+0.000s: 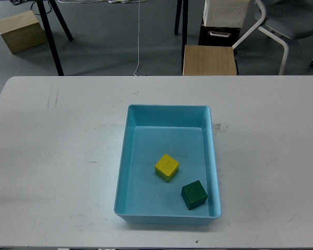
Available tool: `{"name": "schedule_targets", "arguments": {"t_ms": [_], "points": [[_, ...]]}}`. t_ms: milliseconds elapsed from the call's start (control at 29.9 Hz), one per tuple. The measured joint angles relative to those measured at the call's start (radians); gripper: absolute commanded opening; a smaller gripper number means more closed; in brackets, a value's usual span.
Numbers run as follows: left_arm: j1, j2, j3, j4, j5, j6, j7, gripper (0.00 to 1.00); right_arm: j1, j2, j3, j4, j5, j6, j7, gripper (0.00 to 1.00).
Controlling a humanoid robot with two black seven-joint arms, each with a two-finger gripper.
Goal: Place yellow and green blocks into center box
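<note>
The light-blue tray (167, 113) sits in the middle of the white table. The yellow block (167, 167) lies on the tray floor near its centre. The dark green block (194, 195) lies in the tray's near right corner, just apart from the yellow one. Only the black tips of one gripper show at the upper left edge of the head view.
The white table (57, 156) spreads wide to both sides of the tray. Beyond its far edge stand a tan wooden box (22, 30) at far left, a wooden stool (209, 60), black stand legs (52, 31) and a chair (287, 26).
</note>
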Motion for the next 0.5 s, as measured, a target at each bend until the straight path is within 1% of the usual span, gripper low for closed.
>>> {"name": "schedule_targets", "arguments": {"t_ms": [33, 100, 301, 401, 501], "points": [[0.003, -0.007, 0.000, -0.005, -0.033, 0.000, -0.003, 0.99, -0.002, 0.009, 0.002, 0.017, 0.035, -0.003, 0.016, 0.99], [0.008, -0.027, 0.000, -0.010, -0.085, 0.000, -0.005, 0.99, -0.003, 0.036, 0.007, 0.033, 0.150, -0.005, 0.028, 0.99], [0.040, -0.108, -0.003, -0.012, -0.211, 0.011, -0.005, 0.99, -0.023, 0.167, 0.007, 0.011, 0.675, -0.005, 0.014, 0.99], [0.078, -0.138, -0.045, -0.009, -0.286, 0.012, -0.006, 0.99, -0.036, 0.230, 0.007, -0.004, 0.867, -0.005, 0.012, 0.99], [0.147, -0.181, -0.134, -0.009, -0.340, 0.013, -0.003, 0.99, -0.043, 0.281, 0.008, -0.025, 1.003, 0.005, 0.012, 0.99]]}}
